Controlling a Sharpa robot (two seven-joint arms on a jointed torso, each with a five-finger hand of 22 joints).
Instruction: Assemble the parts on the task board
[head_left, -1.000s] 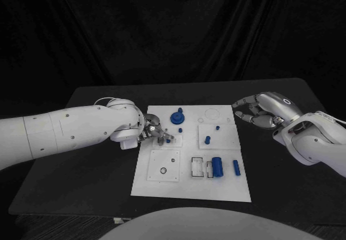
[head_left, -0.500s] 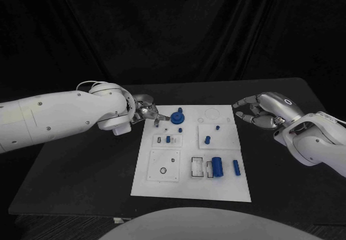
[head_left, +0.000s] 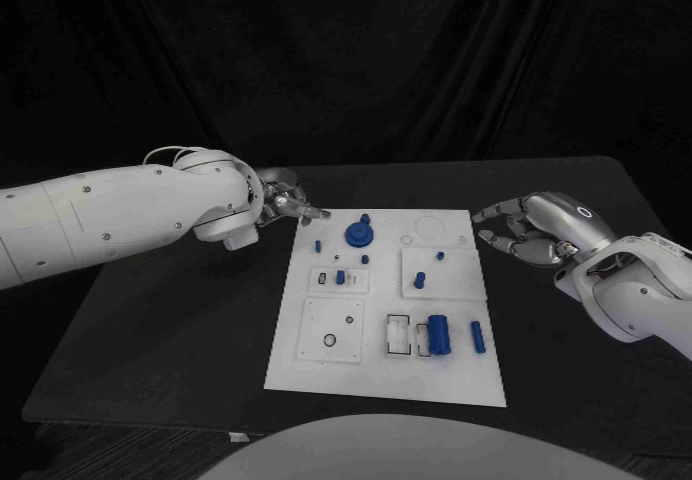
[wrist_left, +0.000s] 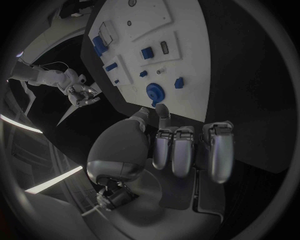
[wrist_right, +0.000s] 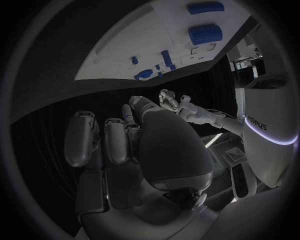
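Left hand (head_left: 284, 205) empty off task board (head_left: 387, 380), fingers (wrist_left: 181, 150) curled

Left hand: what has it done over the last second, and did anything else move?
The left hand has moved away from the small blue part on the task board and drawn back past the board's far left corner, holding nothing. The right hand and the other parts look unchanged.

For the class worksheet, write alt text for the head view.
A white task board with small blue parts lies on a black table. The left hand hangs off the board's far left corner, and the right hand, fingers curled, sits beside its right edge.
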